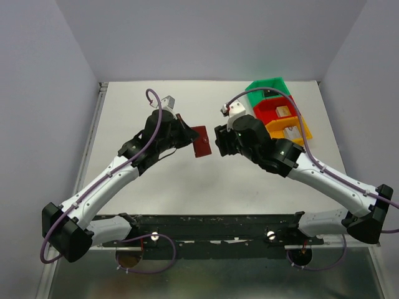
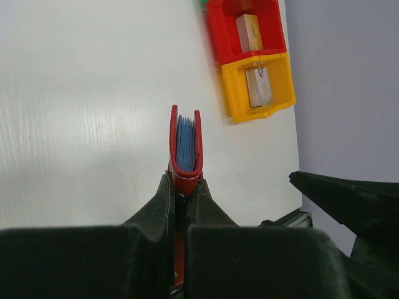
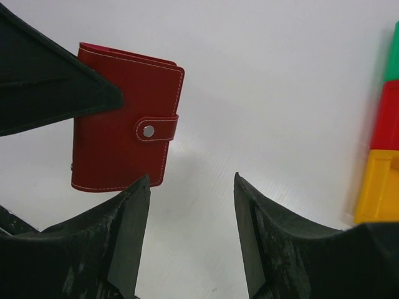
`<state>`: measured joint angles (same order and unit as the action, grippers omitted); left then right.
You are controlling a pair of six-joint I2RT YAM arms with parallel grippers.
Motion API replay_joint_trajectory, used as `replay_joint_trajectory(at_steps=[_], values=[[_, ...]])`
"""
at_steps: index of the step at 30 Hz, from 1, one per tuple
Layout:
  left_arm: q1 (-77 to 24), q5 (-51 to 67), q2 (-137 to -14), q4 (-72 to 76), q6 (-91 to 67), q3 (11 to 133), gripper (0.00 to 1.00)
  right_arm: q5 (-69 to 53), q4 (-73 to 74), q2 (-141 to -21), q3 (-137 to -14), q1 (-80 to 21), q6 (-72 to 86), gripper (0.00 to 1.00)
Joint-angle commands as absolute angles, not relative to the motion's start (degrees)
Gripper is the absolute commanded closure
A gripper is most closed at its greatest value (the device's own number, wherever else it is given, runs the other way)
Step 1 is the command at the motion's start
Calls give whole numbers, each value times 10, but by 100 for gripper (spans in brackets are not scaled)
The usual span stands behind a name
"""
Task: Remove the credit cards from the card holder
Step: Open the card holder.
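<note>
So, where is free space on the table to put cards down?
Free: the bare table between the left arm, the right arm and the front rail, and the far left corner behind the left arm. Crowded: the far right corner with the coloured bins, and the middle, where the left gripper holds the wallet beside the open right gripper.

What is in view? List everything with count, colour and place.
holder: one, dark red, snap shut, held on edge between the arms
green bin: one, green, table's far right
red bin: one, red, beside the green
orange bin: one, orange, beside the red
items: two, pale, one each in the red and orange bins
table: one, white
left pincer: one, black, shut on the holder's spine
right pincer: one, black, open, empty, beside the holder
</note>
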<state>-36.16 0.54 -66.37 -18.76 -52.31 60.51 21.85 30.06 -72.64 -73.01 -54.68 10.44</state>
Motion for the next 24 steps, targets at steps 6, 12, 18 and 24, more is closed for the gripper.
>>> replay_joint_trajectory(at_steps=[6,12,18,24], values=[[-389,-40,-673,-212,-573,642,100,233,308,-778,-785,-581,113,36],[-400,-47,-673,-212,-597,640,100,251,305,-795,-789,-582,119,38],[-408,-51,-671,-205,-611,636,100,258,306,-815,-793,-581,127,41],[-413,-55,-670,-199,-612,633,100,265,314,-833,-801,-582,132,44]])
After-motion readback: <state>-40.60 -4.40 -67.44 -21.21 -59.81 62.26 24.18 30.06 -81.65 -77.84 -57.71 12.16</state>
